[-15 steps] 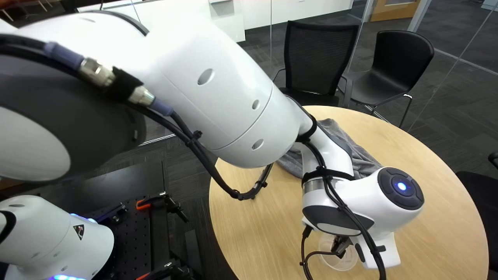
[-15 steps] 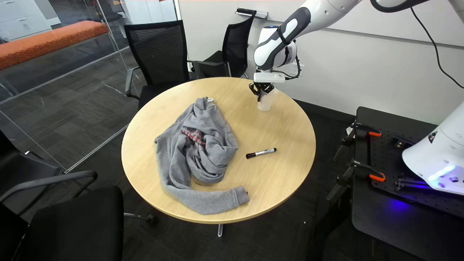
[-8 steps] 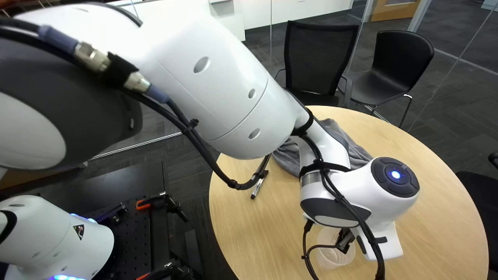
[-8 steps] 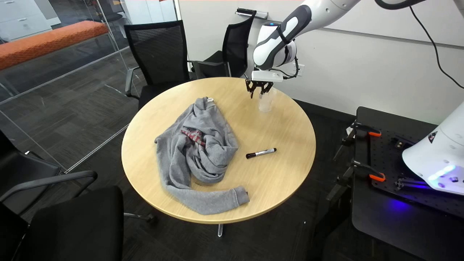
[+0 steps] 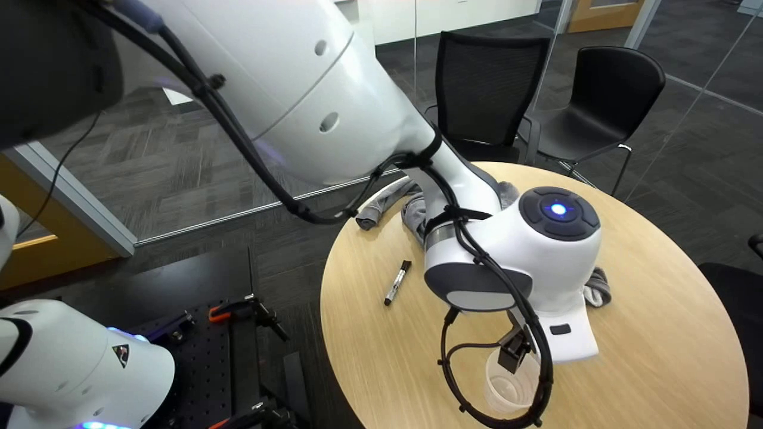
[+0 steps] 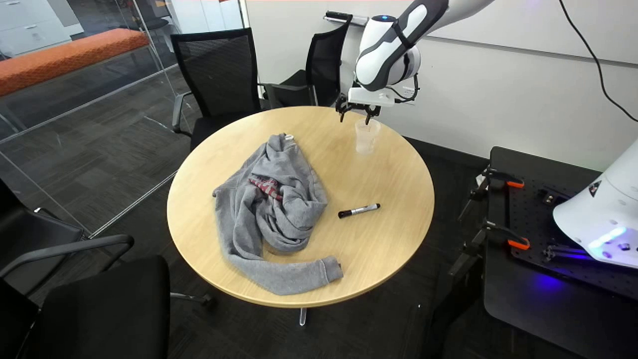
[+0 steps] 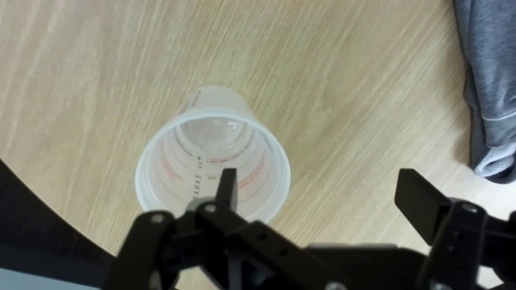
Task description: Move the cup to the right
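Note:
The translucent whitish cup stands upright on the round wooden table, with its mouth towards the wrist camera. Red and dark print shows on its wall. In the exterior views the cup is close to the table's edge on the arm's side. My gripper is open, its fingers wide apart with table and part of the cup visible between them. In the wrist view the left finger overlaps the cup's mouth; the other is off to the right of it. From outside, the gripper hangs at about rim height or just above.
A crumpled grey sweatshirt covers much of the table; part of the sweatshirt lies at the wrist view's right. A black-and-white marker lies beside it. Chairs and a wall stand close to the table.
My gripper has opened, letting go of the cup wall, and has risen somewhat. The cup, which seemed to lean a second ago, now stands upright in nearly the same spot.

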